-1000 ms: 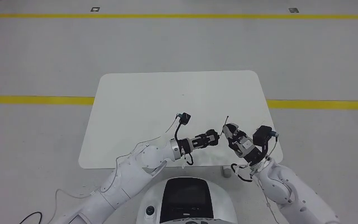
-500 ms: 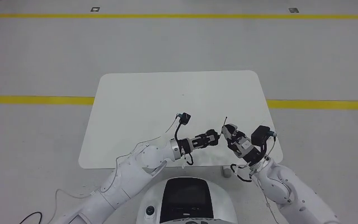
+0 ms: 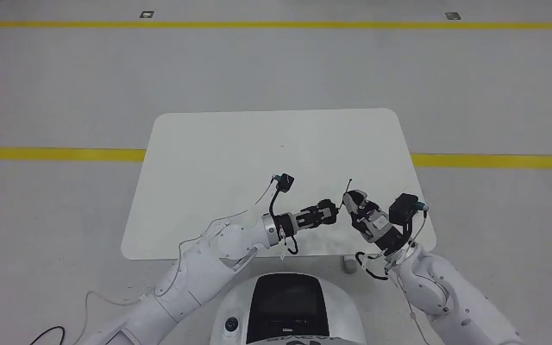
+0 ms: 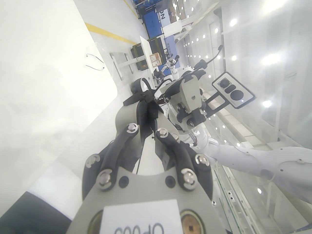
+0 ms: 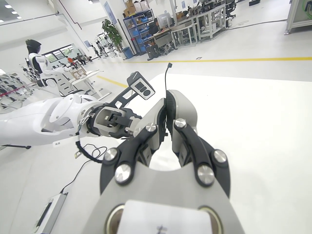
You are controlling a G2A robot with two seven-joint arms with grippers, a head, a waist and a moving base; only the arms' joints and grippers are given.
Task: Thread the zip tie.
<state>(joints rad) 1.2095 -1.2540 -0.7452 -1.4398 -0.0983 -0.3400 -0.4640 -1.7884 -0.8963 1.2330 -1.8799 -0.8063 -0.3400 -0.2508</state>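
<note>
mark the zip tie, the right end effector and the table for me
zip tie [image 5: 166, 80], right wrist view, on the black strap above the fingertips.
right end effector [image 5: 167, 97], right wrist view, midway between its shut fingertips.
table [image 3: 259, 147], top view, on bare white tabletop.

Bright, even indoor light; ceiling lamps [image 4: 272, 5] flare in the left wrist view, washing the table [image 4: 36, 69] pale.

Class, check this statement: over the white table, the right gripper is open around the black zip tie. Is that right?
Not quite. The right gripper is shut, not open. In the right wrist view its fingers pinch the black zip tie, whose head end sticks out past the fingertips. It is over the white table, as stated.
</note>
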